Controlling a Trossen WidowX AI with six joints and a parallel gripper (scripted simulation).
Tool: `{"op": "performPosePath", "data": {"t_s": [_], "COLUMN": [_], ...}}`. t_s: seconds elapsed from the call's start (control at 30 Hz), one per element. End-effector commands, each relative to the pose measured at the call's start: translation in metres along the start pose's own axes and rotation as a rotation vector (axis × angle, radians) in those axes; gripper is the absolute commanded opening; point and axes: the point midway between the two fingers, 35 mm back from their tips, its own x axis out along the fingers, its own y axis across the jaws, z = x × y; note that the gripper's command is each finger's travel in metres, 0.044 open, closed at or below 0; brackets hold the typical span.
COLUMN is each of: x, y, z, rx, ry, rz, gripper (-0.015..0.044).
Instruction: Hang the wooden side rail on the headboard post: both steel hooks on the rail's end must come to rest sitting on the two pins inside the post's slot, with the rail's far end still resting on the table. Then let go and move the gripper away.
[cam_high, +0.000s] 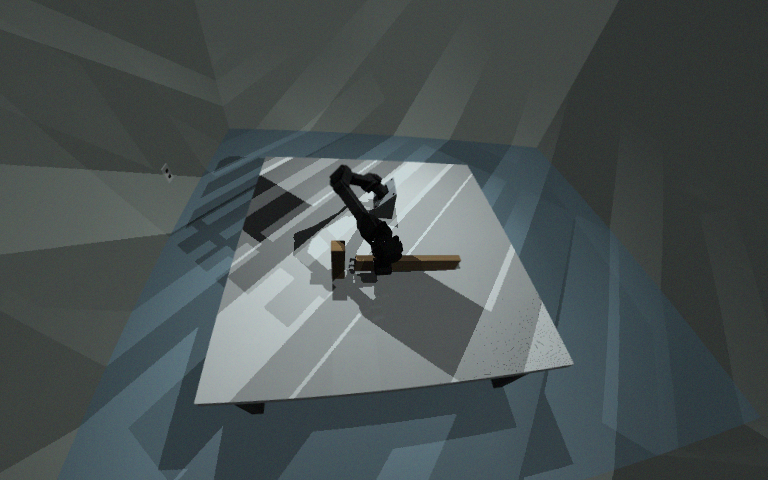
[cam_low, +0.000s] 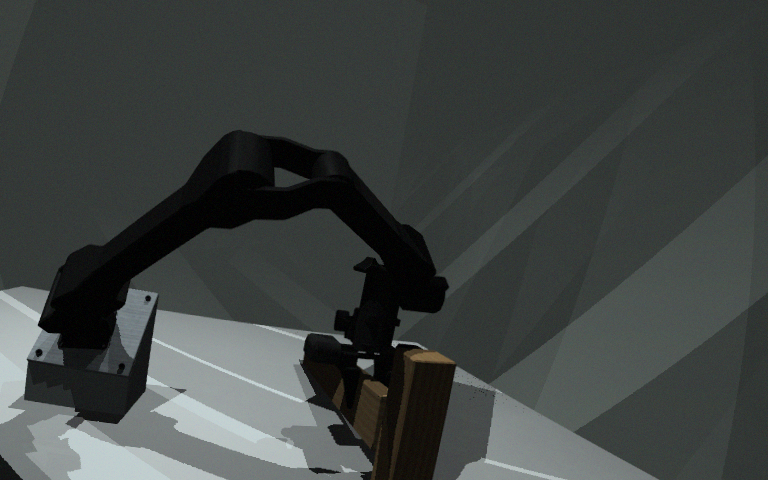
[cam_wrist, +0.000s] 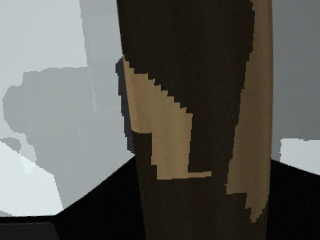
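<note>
Grey walls and a blue floor surround the pale worktop (cam_high: 339, 350) (cam_low: 226, 396), banded with light and shadow. Near its middle in the top view I have the gripper (cam_high: 384, 267) (cam_low: 365, 384) clenched on the wooden rail (cam_high: 430, 262) (cam_low: 369, 408) (cam_wrist: 172, 145), close to its hook end. From the gripper, the rail's long part runs toward 3 o'clock, while its steel hooks (cam_high: 352, 264) point toward 9 o'clock. Just beyond them, at 9 o'clock, stands the upright headboard post (cam_high: 338, 261) (cam_low: 424, 407). As for what holds what, the slot is the only receptacle here, and I can't see into it or make out its pins; from above, the hooks show outside the post, with a gap between. My arm's metal base block (cam_high: 387, 210) (cam_low: 135, 316) sits toward 12 o'clock from the rail in that same top view.
</note>
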Motion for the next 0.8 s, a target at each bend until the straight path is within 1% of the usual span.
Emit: {"op": "performPosePath", "data": {"t_s": [0.0,0.77], "x": [-0.0061,-0.0079], "y": [-0.0015,-0.0029], "z": [-0.0012,-0.0039], "rx": [0.001,0.002], "ry": [-0.002,-0.002], "rz": [-0.017,-0.017], "gripper": [0.0,0.0]}}
